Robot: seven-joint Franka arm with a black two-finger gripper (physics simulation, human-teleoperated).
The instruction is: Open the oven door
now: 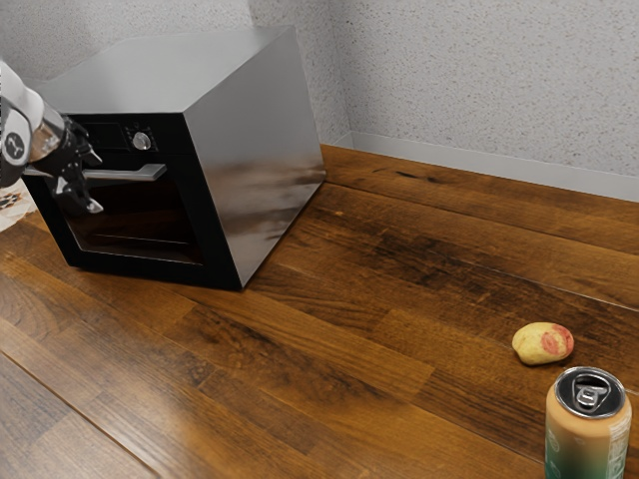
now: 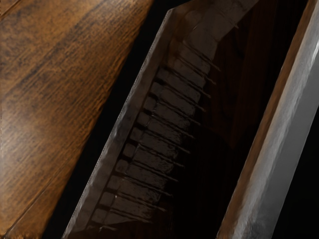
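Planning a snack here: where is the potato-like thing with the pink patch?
It lies on the table toward the exterior view's right, just behind the can.

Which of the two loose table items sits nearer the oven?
The small yellow lump with the red patch; the orange-and-green can stands farther from the oven.

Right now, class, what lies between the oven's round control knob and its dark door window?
The silver door handle lies there, below the control knob and above the dark door window, as the exterior view shows.
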